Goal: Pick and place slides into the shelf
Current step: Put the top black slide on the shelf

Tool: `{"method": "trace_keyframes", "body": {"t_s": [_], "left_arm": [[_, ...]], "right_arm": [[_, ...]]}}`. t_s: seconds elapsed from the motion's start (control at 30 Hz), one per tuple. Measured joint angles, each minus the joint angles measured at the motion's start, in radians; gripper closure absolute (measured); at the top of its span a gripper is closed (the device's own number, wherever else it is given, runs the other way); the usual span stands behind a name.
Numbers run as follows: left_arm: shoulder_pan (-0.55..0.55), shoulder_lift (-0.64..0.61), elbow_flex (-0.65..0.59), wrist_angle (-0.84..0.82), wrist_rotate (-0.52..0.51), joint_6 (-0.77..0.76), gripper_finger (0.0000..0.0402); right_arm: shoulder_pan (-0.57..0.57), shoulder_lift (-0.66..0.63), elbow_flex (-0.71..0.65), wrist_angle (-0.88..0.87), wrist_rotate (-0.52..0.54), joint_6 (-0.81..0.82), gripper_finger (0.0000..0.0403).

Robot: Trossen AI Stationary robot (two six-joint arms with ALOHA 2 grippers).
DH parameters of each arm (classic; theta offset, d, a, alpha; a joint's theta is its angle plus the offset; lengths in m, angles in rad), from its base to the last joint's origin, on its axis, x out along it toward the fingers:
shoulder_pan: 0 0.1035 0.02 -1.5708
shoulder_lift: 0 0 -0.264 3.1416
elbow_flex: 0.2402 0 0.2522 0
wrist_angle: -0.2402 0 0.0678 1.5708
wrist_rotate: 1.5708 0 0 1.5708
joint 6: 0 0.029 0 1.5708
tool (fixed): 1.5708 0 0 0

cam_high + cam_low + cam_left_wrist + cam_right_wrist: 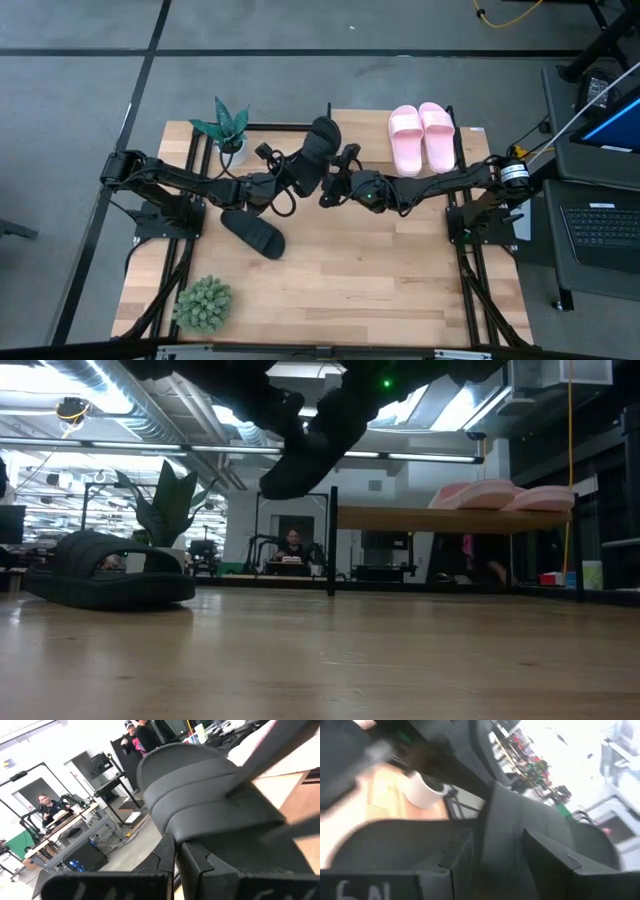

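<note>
A black slide [315,152] hangs in the air over the middle of the table, and the low view shows this slide [305,455] well above the tabletop. My left gripper [288,178] is shut on it from the left. My right gripper [332,188] stands open at the slide's right side, with part of the slide [506,832] between its fingers. A second black slide [252,232] lies sole down on the table. The pink pair [421,138] rests on the shelf [372,135] at the far right. My left gripper pinches the side edge of the black slide at the strap between its two fingers [165,862]. The fingers come about level from the table's left. The slide is lifted clear and slants up and away toward the far side. My right gripper has the slide between its open fingers [547,865]; I cannot tell whether they touch it.
A potted plant [226,127] stands at the far left and a round green plant [203,304] at the near left corner. The shelf's black post [332,540] rises near the held slide. Bare tabletop [380,270] spreads across the near half.
</note>
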Motion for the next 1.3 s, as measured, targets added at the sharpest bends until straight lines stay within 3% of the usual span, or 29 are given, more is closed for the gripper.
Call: {"method": "trace_keyframes", "body": {"t_s": [0.47, 0.83, 1.3], "left_arm": [[-0.034, 0.000, 0.001, 0.023, 0.000, 0.000, 0.0400], [-0.038, 0.000, 0.001, 0.023, 0.000, 0.000, 0.0400], [-0.038, 0.000, 0.001, 0.021, 0.003, 0.000, 0.0400]], "right_arm": [[0.000, 0.000, 0.000, 0.029, 0.123, -0.087, 0.0228], [0.000, 0.000, -0.001, 0.055, 0.137, -0.119, 0.0232], [0.005, 0.000, -0.001, 0.059, 0.138, -0.173, 0.0342]]}}
